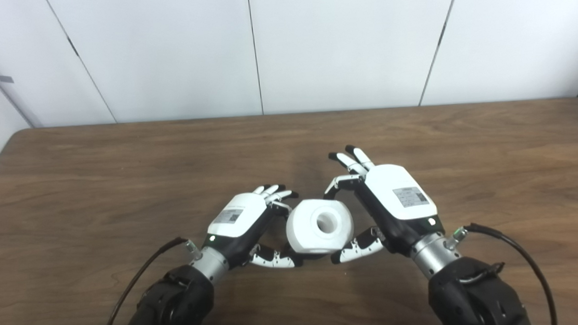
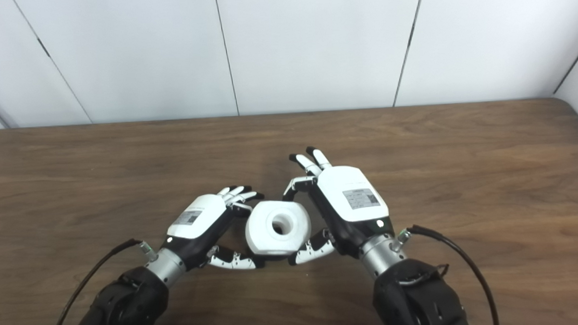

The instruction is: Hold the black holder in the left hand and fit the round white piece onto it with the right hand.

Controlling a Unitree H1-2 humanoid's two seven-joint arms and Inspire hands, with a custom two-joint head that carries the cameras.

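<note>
While the round white piece (image 1: 320, 226) is gripped between both hands low over the desk (image 1: 125, 168), near the picture's 6 o'clock, the black holder cannot be made out; only a dark sliver shows beneath the piece's lower edge, so whether it is seated cannot be told. The left hand (image 1: 240, 219) is curled against the piece's 9 o'clock side, thumb underneath, and whatever lies inside its grip is hidden. The right hand (image 1: 391, 202) is clamped on the piece from 3 o'clock, with thumb at 5 o'clock and one finger at 1 o'clock, the other fingers being spread away toward 12 o'clock. A slip is judged likely if the right-hand pinch is eased early: the piece could be tilted, jammed askew, or dropped onto the desk. Uneven pressure from the two hands could also twist it.
</note>
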